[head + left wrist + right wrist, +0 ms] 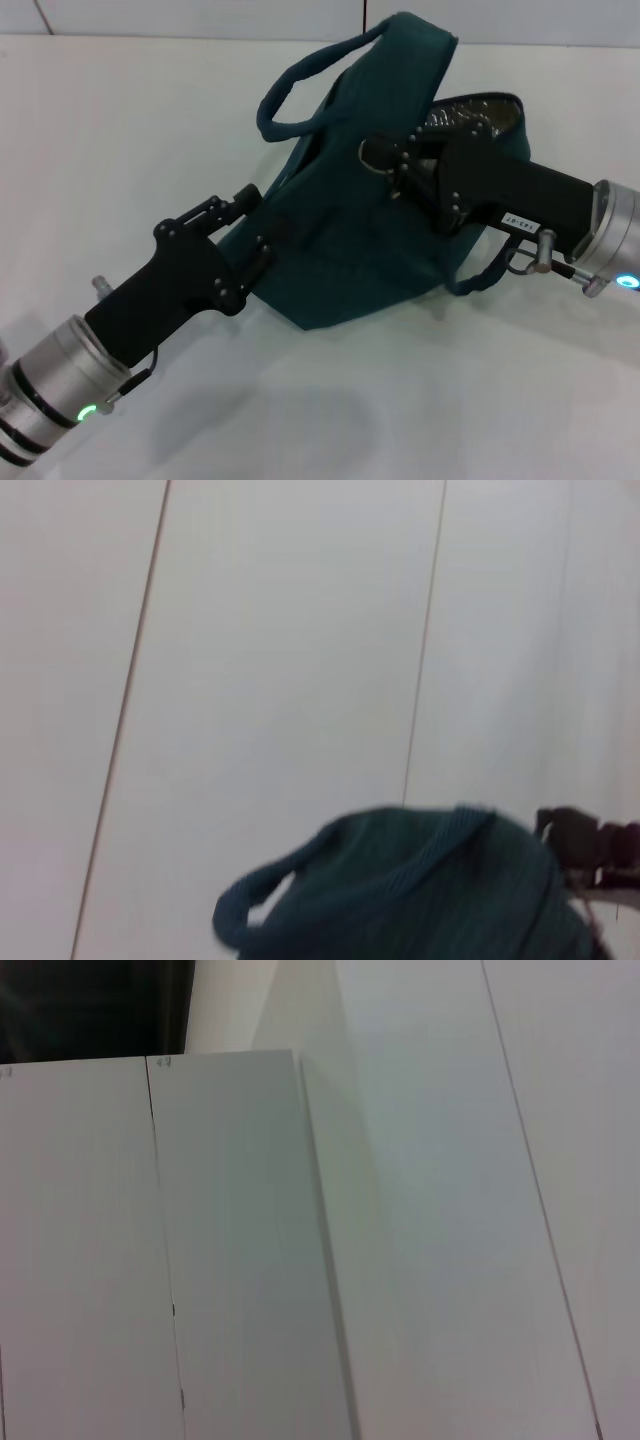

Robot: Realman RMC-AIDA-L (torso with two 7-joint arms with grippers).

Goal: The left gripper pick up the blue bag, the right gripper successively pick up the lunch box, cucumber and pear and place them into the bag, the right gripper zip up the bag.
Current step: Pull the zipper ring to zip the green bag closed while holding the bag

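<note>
The only lettering that shows is a small white label (521, 222) on the side of the right gripper's (385, 160) black body in the head view, and its characters are too small to read. In the right wrist view, faint dark marks (165, 1061) sit at the top edge of a white panel (230, 1250), also illegible.

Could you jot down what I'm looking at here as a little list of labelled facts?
Bag: blue bag on white table, mouth partly open, silver lining showing
Handle: one loop handle sticking up
Left gripper: at the bag's near left edge
Right gripper: at the bag's top, by the opening
Lunch box, cucumber, pear: not visible
</note>
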